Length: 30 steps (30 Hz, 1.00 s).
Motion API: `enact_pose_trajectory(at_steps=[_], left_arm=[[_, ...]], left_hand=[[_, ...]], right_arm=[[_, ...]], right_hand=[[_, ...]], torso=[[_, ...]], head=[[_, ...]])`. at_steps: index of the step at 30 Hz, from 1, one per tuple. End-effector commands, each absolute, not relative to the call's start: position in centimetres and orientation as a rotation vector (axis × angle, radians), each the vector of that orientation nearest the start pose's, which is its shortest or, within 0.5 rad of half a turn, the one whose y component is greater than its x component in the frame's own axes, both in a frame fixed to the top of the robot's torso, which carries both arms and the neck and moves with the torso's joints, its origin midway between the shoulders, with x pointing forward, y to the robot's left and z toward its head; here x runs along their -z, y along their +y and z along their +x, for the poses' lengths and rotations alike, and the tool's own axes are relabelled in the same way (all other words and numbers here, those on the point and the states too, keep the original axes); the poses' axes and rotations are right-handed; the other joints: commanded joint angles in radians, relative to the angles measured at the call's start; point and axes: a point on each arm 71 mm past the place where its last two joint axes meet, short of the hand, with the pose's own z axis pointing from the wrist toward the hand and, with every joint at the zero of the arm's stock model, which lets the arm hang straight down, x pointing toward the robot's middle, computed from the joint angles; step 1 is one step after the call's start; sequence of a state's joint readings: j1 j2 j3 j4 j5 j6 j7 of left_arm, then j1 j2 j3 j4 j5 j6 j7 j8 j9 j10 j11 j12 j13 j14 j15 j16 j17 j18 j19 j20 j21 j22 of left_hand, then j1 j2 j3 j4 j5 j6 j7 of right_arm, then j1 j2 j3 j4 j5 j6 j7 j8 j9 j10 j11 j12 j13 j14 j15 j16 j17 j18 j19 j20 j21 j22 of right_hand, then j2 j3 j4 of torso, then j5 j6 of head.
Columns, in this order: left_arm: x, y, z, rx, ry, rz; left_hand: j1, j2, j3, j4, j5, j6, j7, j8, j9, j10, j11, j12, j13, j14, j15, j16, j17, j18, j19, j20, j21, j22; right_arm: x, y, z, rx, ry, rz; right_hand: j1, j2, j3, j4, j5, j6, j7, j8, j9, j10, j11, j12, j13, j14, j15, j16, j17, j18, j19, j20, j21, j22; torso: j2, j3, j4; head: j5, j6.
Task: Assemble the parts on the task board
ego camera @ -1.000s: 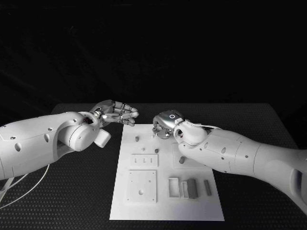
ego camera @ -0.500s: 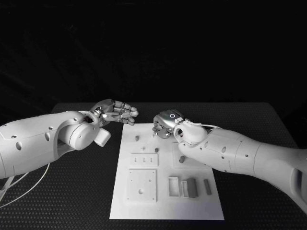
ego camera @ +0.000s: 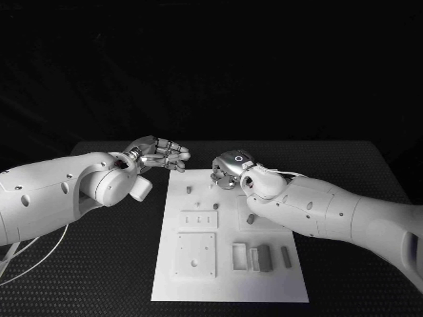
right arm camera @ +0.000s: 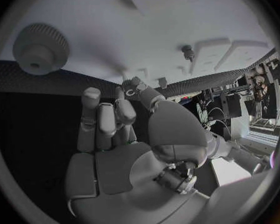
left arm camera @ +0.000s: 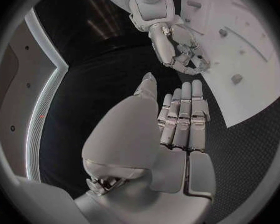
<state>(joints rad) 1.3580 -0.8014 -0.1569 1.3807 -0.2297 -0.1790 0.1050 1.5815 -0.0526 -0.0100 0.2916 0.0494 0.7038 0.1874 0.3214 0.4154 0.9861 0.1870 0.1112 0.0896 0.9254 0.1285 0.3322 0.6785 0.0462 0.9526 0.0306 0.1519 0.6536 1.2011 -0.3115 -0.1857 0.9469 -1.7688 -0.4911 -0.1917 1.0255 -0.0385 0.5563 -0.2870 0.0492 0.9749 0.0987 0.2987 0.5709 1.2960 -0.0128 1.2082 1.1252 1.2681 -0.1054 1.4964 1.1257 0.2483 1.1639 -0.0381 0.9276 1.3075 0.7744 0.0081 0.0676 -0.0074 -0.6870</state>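
A black table (ego camera: 364, 165) with a woven, textured top lies under everything.

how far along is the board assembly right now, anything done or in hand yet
Early, by the look of it. Done: nothing I can confirm; small pegs stand near the far end of the task board, but whether they are seated is unclear. In hand: most likely a small part in the right hand; the left hand hovers empty beside the board's far corner, the right hand over its far edge. Left: grey bars lie loose at the near end.
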Motion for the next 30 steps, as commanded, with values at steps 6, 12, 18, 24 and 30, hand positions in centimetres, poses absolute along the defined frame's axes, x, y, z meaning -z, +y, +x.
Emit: enact_pose_trajectory(at_steps=[6,12,18,24,30], left_arm=[[16.45,22.25,52.32,1.289,1.763,-0.877],[16.44,22.2,52.33,1.291,1.763,-0.876],[16.45,22.09,52.37,1.291,1.764,-0.875],[16.44,22.1,52.32,1.291,1.765,-0.876],[16.45,22.11,52.34,1.29,1.765,-0.877]], left_hand=[[0.001,0.005,-0.005,0.0,0.0,-0.002,0.045,-0.003,-0.001,0.002,0.002,-0.003,-0.001,-0.003,0.002,-0.006,0.002,0.019,-0.003,0.0,-0.004,-0.001],[0.001,0.005,-0.005,0.0,0.0,-0.002,0.045,-0.003,-0.001,0.002,0.002,-0.004,-0.001,-0.003,0.002,-0.007,0.002,0.019,-0.003,0.0,-0.004,-0.002],[0.001,0.005,-0.005,0.0,0.0,-0.002,0.045,-0.003,-0.001,0.003,0.002,-0.004,-0.001,-0.002,0.002,-0.007,0.002,0.019,-0.003,0.0,-0.004,-0.002],[0.002,0.005,-0.005,0.0,0.0,-0.002,0.045,-0.003,-0.002,0.003,0.002,-0.004,-0.001,-0.002,0.002,-0.007,0.002,0.019,-0.003,0.0,-0.005,-0.002],[0.001,0.005,-0.005,0.0,0.0,-0.002,0.045,-0.003,-0.002,0.003,0.002,-0.004,-0.001,-0.002,0.002,-0.008,0.002,0.019,-0.003,0.001,-0.005,-0.002]], right_arm=[[23.48,-8.13,54.73,-0.386,1.439,-0.428],[23.53,-7.96,54.79,-0.381,1.446,-0.43],[23.74,-7.76,54.91,-0.376,1.474,-0.44],[23.83,-7.85,55.02,-0.367,1.488,-0.433],[23.96,-8.23,55.18,-0.361,1.505,-0.422]], right_hand=[[0.003,-0.007,0.006,-0.001,0.0,0.006,0.001,-0.003,0.002,0.007,0.0,-0.006,-0.001,0.019,-0.012,0.003,0.0,0.013,0.002,-0.008,0.003,0.012],[0.003,-0.008,0.006,0.0,0.0,0.006,0.001,-0.003,0.002,0.006,0.0,-0.007,-0.002,0.019,-0.012,0.003,0.0,0.013,0.002,-0.008,0.003,0.012],[0.001,-0.01,0.005,0.0,0.0,0.006,0.001,-0.003,0.002,0.007,0.0,-0.008,-0.002,0.018,-0.012,0.003,-0.003,0.013,0.002,-0.008,0.003,0.012],[-0.001,-0.012,0.004,0.002,0.0,0.005,0.001,-0.004,0.002,0.006,0.0,-0.01,-0.004,0.017,-0.012,0.002,-0.005,0.013,0.002,-0.007,0.003,0.012],[-0.002,-0.012,0.004,0.002,0.0,0.005,0.001,-0.005,0.002,0.005,0.0,-0.011,-0.005,0.015,-0.012,0.001,-0.008,0.013,0.002,-0.007,0.002,0.012]], torso=[[-0.001,-0.0008,0.0],[-0.001,-0.0009,0.0005],[-0.001,-0.0014,0.001],[0.001,-0.0004,0.0017],[-0.001,-0.0011,0.0013]], head=[[0.001,-0.001],[0.001,-0.001],[0.0,-0.002],[0.004,-0.001],[0.005,-0.006]])
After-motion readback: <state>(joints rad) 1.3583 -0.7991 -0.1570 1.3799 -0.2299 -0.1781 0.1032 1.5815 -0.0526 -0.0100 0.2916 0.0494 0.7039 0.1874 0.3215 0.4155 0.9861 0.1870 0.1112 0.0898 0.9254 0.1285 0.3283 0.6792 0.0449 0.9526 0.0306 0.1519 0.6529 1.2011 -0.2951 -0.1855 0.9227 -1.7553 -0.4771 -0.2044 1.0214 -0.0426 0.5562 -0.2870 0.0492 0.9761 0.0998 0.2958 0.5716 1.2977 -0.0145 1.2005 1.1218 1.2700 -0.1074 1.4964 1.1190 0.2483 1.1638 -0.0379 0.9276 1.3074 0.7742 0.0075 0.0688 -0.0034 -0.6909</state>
